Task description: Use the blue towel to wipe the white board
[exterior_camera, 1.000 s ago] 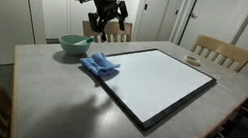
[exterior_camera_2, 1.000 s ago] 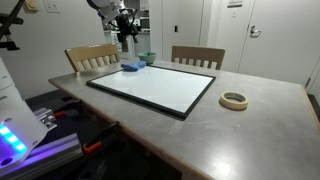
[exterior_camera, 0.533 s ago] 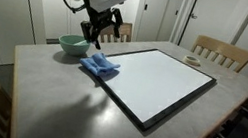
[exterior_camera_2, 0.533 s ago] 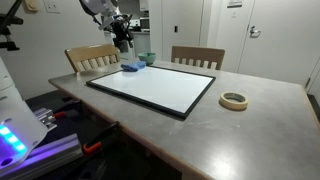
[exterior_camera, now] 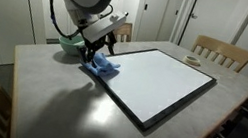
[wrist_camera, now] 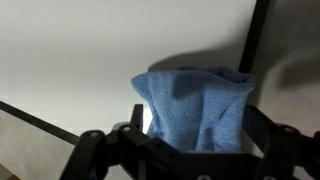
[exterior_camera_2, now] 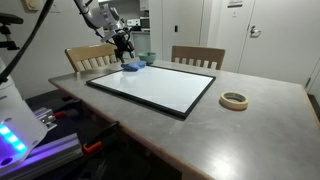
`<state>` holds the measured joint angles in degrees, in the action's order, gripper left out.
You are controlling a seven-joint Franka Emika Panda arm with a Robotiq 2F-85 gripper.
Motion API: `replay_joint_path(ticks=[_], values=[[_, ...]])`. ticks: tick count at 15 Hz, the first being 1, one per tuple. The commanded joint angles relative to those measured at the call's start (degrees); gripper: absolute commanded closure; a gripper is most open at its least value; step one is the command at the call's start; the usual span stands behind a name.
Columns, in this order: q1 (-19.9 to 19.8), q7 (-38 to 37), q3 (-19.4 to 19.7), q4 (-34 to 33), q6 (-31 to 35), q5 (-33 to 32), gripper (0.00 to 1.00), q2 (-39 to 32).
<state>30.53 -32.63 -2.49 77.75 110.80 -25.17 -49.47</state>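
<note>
The blue towel [exterior_camera: 101, 67] lies crumpled on the far-left corner of the white board [exterior_camera: 157, 82], a white panel in a black frame on the table. Both also show in an exterior view, the towel [exterior_camera_2: 132, 67] and the board [exterior_camera_2: 155, 87]. My gripper [exterior_camera: 97, 46] hangs low, just above the towel, and appears above it in an exterior view [exterior_camera_2: 125, 47]. In the wrist view the gripper [wrist_camera: 195, 132] is open, with the towel [wrist_camera: 195, 105] between its two fingers and the board [wrist_camera: 100, 50] behind it. I cannot tell whether the fingers touch the towel.
A green bowl [exterior_camera: 70, 43] stands just behind the towel, close to the arm. A tape roll [exterior_camera_2: 234, 100] lies on the table beside the board's other end. Wooden chairs [exterior_camera: 221, 52] [exterior_camera_2: 90, 57] [exterior_camera_2: 195, 57] stand around the grey table [exterior_camera: 47, 107].
The gripper has come down and forward from high above the bowl to just over the towel. The towel and board have not moved.
</note>
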Motion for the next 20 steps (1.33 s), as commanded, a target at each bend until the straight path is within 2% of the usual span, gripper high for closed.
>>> replay_joint_path(ticks=[1,7,11,12,18,19,20], values=[[-0.6,4.1,0.8,-6.2,1.5,0.7,0.00,-5.2],[0.2,10.4,1.0,-14.1,1.5,1.9,0.00,-11.4],[1.0,10.5,2.3,-16.3,-0.8,1.5,0.00,-12.7],[0.4,10.1,1.5,-16.3,-1.2,0.4,0.00,-12.6],[2.2,9.8,2.3,-18.4,-7.1,-1.4,0.00,-12.7],[2.6,9.8,2.4,-18.8,-8.1,-1.7,0.21,-12.7],[2.8,9.9,2.5,-19.1,-8.9,-2.0,0.27,-12.7]])
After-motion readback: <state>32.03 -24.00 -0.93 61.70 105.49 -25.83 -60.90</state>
